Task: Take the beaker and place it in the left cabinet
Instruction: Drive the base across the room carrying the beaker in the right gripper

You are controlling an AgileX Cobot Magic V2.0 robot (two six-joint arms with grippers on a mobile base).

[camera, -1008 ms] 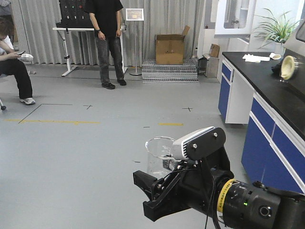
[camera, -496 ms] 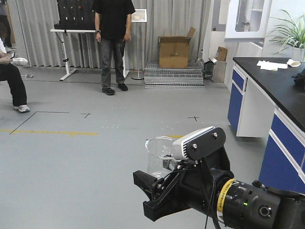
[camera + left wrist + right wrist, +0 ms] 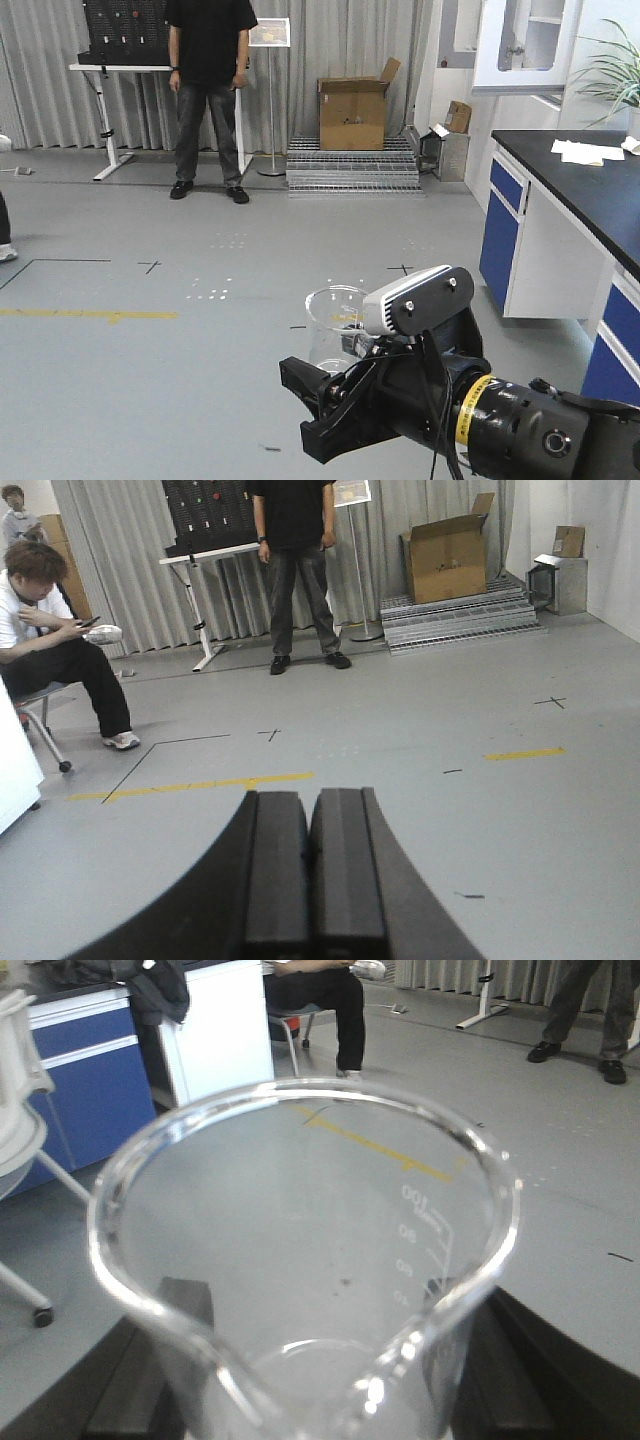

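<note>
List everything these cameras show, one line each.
beaker: one, clear glass, upright, low centre of the front view.
standing person: one, black shirt, dark trousers, at the back.
seated person: one, white top, black trousers, far left in the left wrist view.
cardboard box: one, brown, open, on the metal steps at the back.
bench cupboards: one run, blue fronts, black top, right side.
floor tape: yellow strips, on the grey floor.
right hand: one, black, shut on the beaker.
left hand: one, black, shut, empty.
</note>
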